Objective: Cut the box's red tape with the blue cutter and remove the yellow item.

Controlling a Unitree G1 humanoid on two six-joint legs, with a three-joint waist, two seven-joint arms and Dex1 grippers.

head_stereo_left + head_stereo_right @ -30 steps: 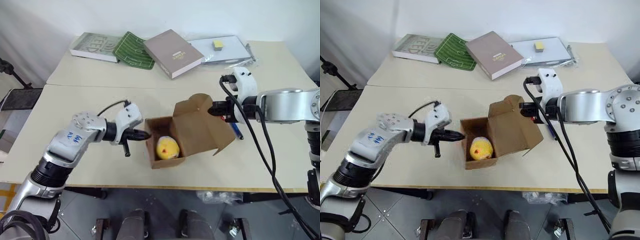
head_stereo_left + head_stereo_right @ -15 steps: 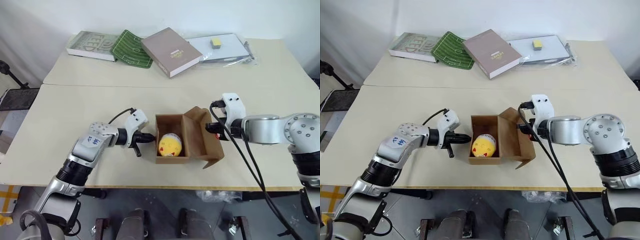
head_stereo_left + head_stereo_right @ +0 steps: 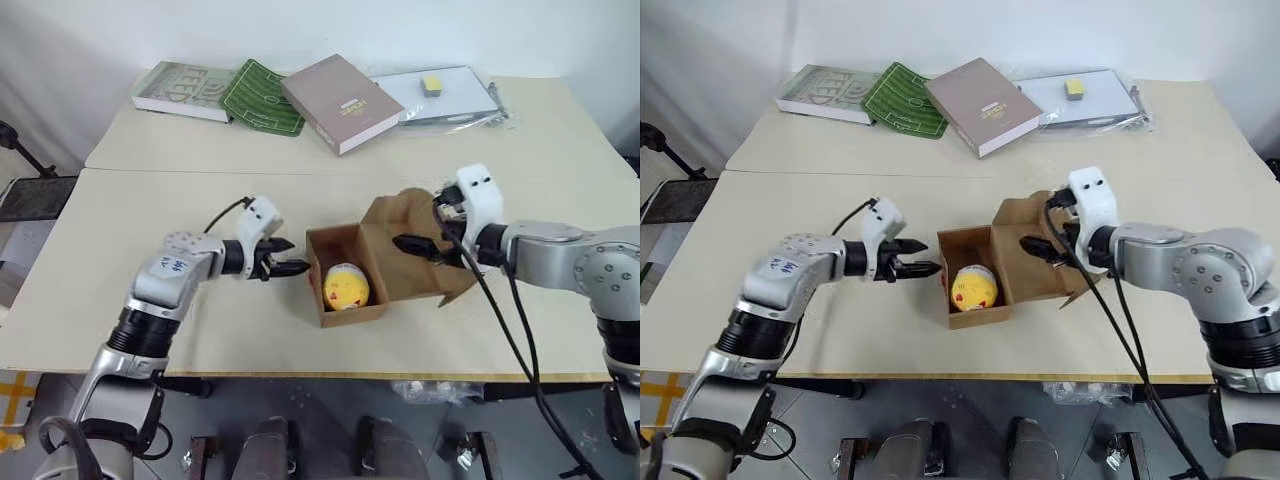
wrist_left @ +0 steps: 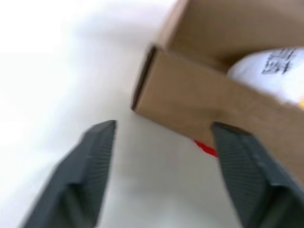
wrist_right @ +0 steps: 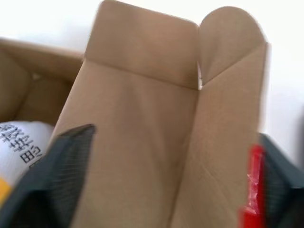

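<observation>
Looking like the tape's already cut: the box (image 3: 345, 285) sits open with the yellow item (image 3: 346, 287) inside it. Left gripper (image 3: 283, 257) just beside the box and right gripper (image 3: 425, 238) over its lid (image 3: 415, 250) both gape empty, so next I'd guess one reaches in for the item.

Brown box (image 3: 345, 262), yellow item (image 3: 346, 287), green pitch-patterned book (image 3: 266, 98)

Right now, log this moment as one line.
box: open, on table | yellow item: inside | left gripper: open, beside box | right gripper: open, over lid flap
</observation>
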